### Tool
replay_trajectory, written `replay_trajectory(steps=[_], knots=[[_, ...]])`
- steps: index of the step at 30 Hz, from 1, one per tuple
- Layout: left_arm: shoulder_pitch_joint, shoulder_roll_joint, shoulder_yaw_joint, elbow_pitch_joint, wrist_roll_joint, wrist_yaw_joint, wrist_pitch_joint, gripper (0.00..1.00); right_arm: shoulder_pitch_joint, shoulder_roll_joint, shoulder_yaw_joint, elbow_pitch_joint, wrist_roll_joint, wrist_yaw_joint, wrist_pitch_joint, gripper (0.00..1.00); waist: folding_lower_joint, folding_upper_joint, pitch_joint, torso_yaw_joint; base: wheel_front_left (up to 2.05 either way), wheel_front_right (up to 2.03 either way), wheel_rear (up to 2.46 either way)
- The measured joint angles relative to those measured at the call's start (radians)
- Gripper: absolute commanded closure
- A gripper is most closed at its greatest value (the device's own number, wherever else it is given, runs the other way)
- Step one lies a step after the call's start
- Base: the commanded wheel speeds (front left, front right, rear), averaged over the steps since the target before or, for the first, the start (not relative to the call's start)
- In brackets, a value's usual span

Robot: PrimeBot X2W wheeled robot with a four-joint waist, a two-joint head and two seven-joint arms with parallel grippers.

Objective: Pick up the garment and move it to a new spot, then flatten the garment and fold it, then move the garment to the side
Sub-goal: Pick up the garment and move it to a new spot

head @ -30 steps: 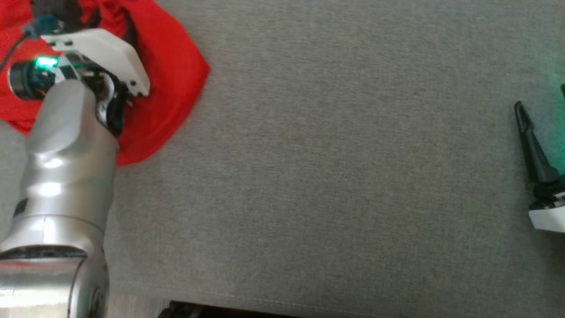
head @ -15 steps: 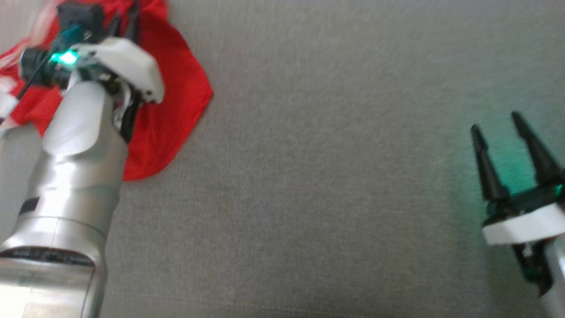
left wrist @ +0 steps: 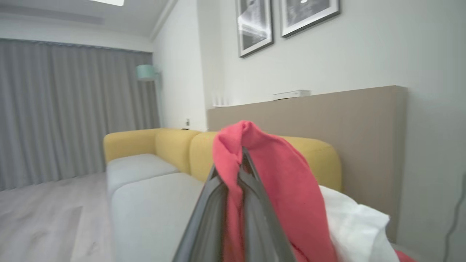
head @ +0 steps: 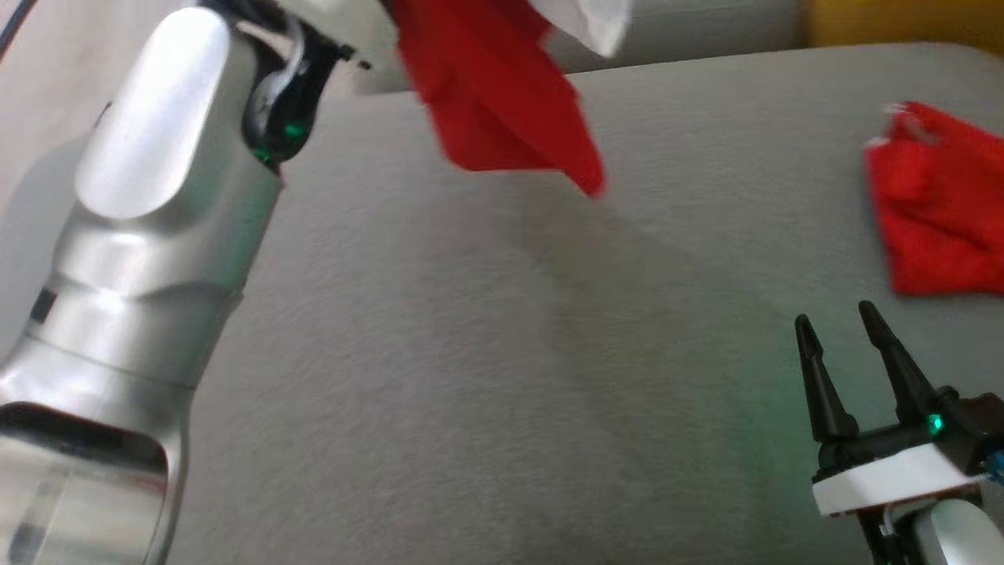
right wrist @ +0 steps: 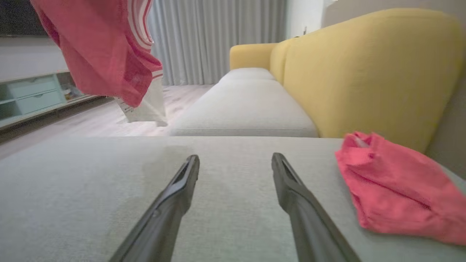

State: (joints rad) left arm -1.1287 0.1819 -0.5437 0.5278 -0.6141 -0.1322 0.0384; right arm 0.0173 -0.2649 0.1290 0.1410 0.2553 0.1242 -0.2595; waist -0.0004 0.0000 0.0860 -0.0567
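There are two red cloth items and two grippers. The red garment (head: pixel 502 102) hangs in the air above the far left part of the grey cushion (head: pixel 471 353), clear of it, with a soft shadow on the cushion beneath. The left gripper (left wrist: pixel 233 174) is closed tight on it: in the left wrist view the cloth bunches between the two fingers and drapes over their tips. It is mostly plain red and loosely crumpled, coming down to a pointed corner. The right wrist view shows a panel of red and white stripes on it and a white piece hanging below the red. The left wrist view also shows white fabric beside the red.

The second red garment (head: pixel 937 212) lies crumpled on the far right part of the cushion, next to the yellow backrest (right wrist: pixel 364 65).

The right gripper (head: pixel 835 314) stands wide and holds nothing. It is low over the near right part of the cushion, its fingers apart and pointing across it, and it is near the second red garment but not touching it.

Two framed pictures (left wrist: pixel 255 25) hang on the wall above the cushion's far side.
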Motion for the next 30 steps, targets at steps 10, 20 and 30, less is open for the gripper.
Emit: replay_trajectory(steps=[10, 20, 30], knots=[[0.128, -0.056, -0.112, 0.112, -0.035, 0.0, -0.019, 0.59, 0.007, 0.04, 0.008, -0.016, -0.002, 0.0, 0.0, 0.0, 0.0003, 0.0, 0.006, -0.175, 0.0, 0.0, 0.0], [0.649, -0.062, -0.114, 0.306, -0.036, 0.127, -0.283, 0.0, 0.016, 0.067, 0.001, 0.01, 0.0, 0.0, 0.0, 0.0, 0.0005, 0.0, 0.015, -0.201, 0.0, 0.0, 0.0], [1.186, -0.105, 0.194, -0.306, 0.329, 0.294, -0.289, 0.0, 0.147, 0.105, -0.05, 0.053, -0.008, 0.0, 0.001, 0.0, 0.0002, 0.0, -0.089, -0.061, 0.0, 0.0, 0.0]])
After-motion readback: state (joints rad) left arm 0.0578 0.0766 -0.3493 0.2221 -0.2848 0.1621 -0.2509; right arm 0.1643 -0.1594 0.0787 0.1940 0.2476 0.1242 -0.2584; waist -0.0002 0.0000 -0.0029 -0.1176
